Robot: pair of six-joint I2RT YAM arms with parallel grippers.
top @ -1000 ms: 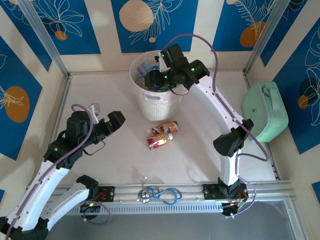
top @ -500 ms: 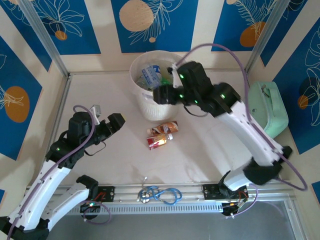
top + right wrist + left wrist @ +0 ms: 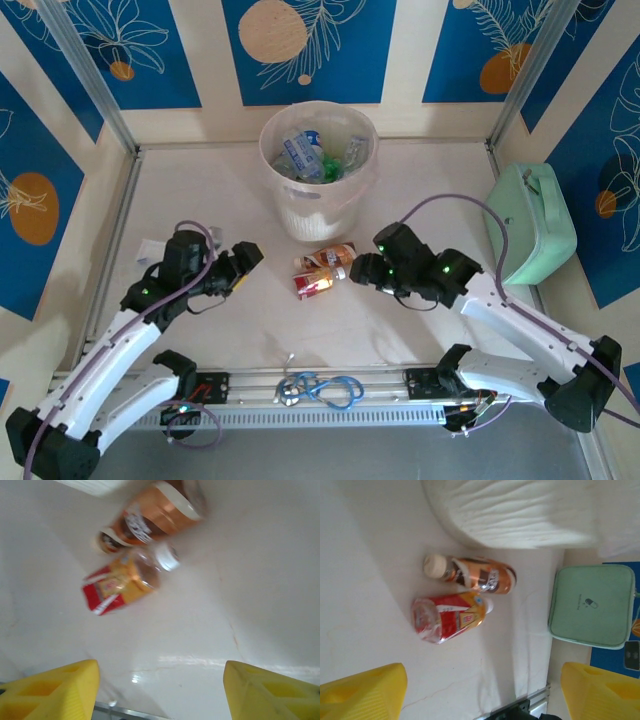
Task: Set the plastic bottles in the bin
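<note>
The pale table (image 3: pixel 200 200) is spread across the middle of the top view. The round white bin (image 3: pixel 320 212) is stood at the upper centre of that view, with a cluster of plastic bottles (image 3: pixel 308 155), clear, blue-labelled and green, seen inside its mouth. A mint-green case (image 3: pixel 530 222) is set at the right edge, well apart from the bin.

The left gripper (image 3: pixel 245 268) is held low at the left centre of the top view and is pointed toward the middle. In the left wrist view its yellow fingertips (image 3: pixel 362 695) are seen in the two lower corners, set wide apart with nothing between them. The right gripper (image 3: pixel 358 272) is held at the centre right, turned toward the left. In the right wrist view its yellow fingertips (image 3: pixel 272 690) are likewise parted in the lower corners, and nothing is gripped.

Two bottles are left lying on their sides on the table, just below the bin and between the two grippers. The brown-labelled bottle (image 3: pixel 328 257), capped in cream, is laid nearer the bin. The red-and-yellow-labelled bottle (image 3: pixel 316 284), capped in white, is laid just beside it on the lower side. Neither bottle is touched by a gripper.
</note>
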